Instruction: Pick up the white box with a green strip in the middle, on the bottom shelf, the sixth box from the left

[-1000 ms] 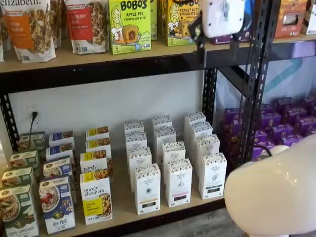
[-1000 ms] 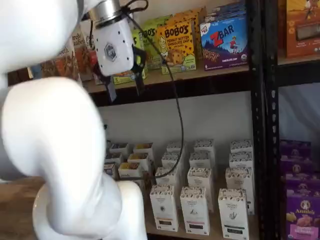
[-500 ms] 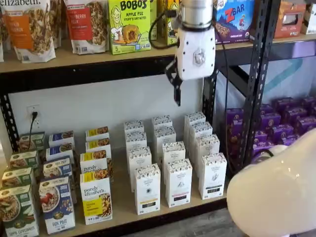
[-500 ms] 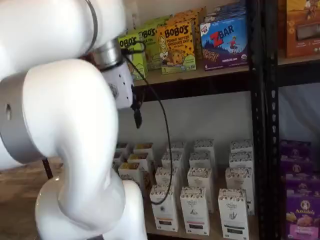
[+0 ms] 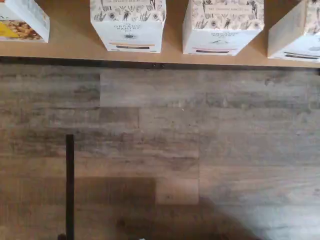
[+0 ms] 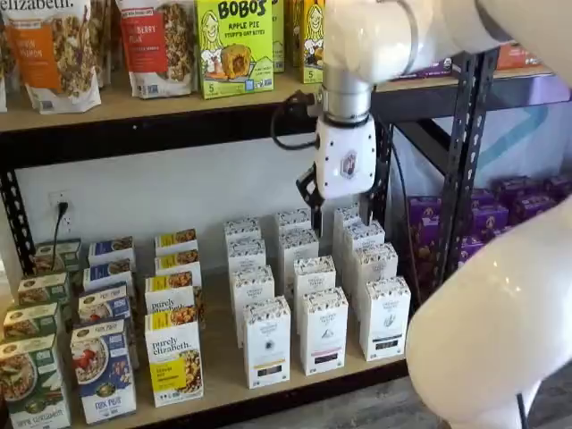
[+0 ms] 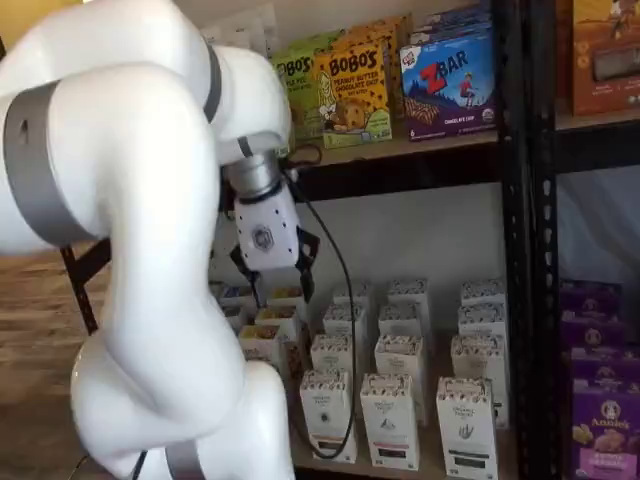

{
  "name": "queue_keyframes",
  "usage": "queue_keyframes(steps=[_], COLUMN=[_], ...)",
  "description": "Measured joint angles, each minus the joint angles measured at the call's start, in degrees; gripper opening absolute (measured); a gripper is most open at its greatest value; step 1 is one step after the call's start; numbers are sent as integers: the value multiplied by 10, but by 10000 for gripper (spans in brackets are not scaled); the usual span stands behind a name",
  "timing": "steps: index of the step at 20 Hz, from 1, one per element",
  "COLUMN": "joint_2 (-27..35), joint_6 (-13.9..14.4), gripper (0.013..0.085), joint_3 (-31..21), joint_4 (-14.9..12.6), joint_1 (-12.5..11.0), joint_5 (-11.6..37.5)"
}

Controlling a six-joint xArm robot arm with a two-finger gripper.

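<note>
Shelf views both show the white arm reaching down in front of the rack, its tool (image 6: 344,214) (image 7: 272,285) hanging above the rows of white cartons on the bottom shelf (image 6: 223,362) (image 7: 430,462); the black fingers look spread, a gap between them. The wrist view shows the plank floor (image 5: 200,150) below the shelf's front rail. The white box (image 6: 384,318) (image 7: 467,428) stands at the front of the rightmost row.
</note>
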State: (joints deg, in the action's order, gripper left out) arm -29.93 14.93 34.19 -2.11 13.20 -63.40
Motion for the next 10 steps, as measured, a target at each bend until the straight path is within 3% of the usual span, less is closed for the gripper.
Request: queue_keyframes(steps=[10], joint_2=[172], joint_6=[-43], gripper=[850], joint_3=[-56], joint_4=[-20], joint_1=[-63], joint_5=[214])
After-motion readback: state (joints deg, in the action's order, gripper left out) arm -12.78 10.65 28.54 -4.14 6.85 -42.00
